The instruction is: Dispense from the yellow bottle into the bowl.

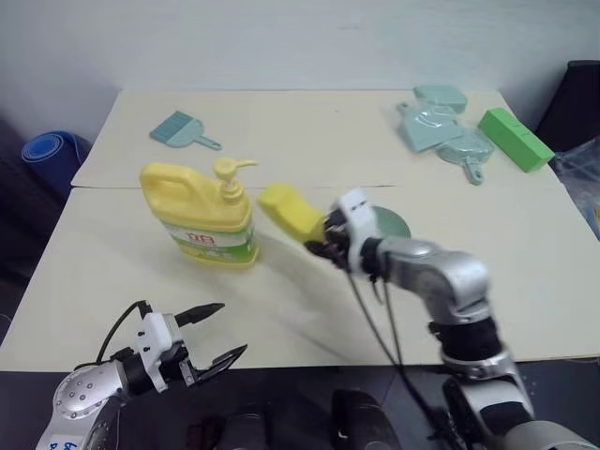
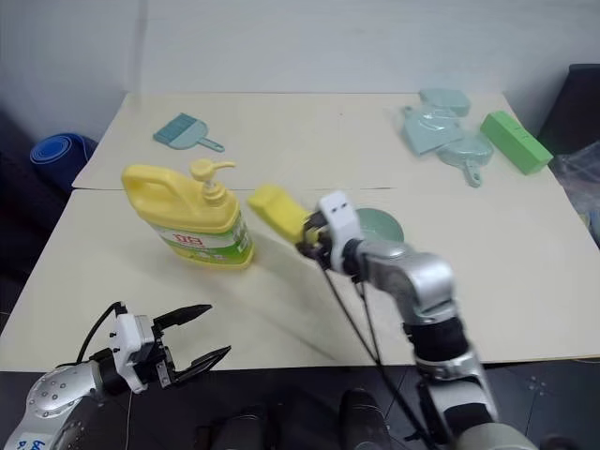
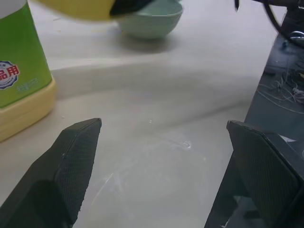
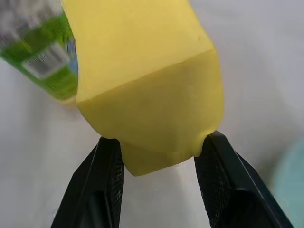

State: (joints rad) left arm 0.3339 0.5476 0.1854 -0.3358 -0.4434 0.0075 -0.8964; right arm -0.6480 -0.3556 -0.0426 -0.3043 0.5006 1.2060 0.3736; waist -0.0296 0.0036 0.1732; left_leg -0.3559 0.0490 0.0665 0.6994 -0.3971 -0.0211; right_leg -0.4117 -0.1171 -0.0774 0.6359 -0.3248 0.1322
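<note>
The yellow bottle (image 1: 202,220) stands upright on the table, left of centre, its pump spout pointing right. Just right of it my right gripper (image 1: 323,244) is shut on a yellow wedge sponge (image 4: 147,80) and holds it up off the table. The pale teal bowl (image 1: 396,225) sits right behind that gripper, partly hidden by the wrist; it also appears in the left wrist view as the bowl (image 3: 152,21). Near the table's front edge, in front of the bottle, my left gripper (image 1: 234,327) is open and holds nothing.
Teal dustpans and scoops (image 1: 436,127) and a green block (image 1: 514,138) lie at the back right. A small teal brush (image 1: 180,129) lies at the back left. A blue roll (image 1: 52,150) sits off the table's left side.
</note>
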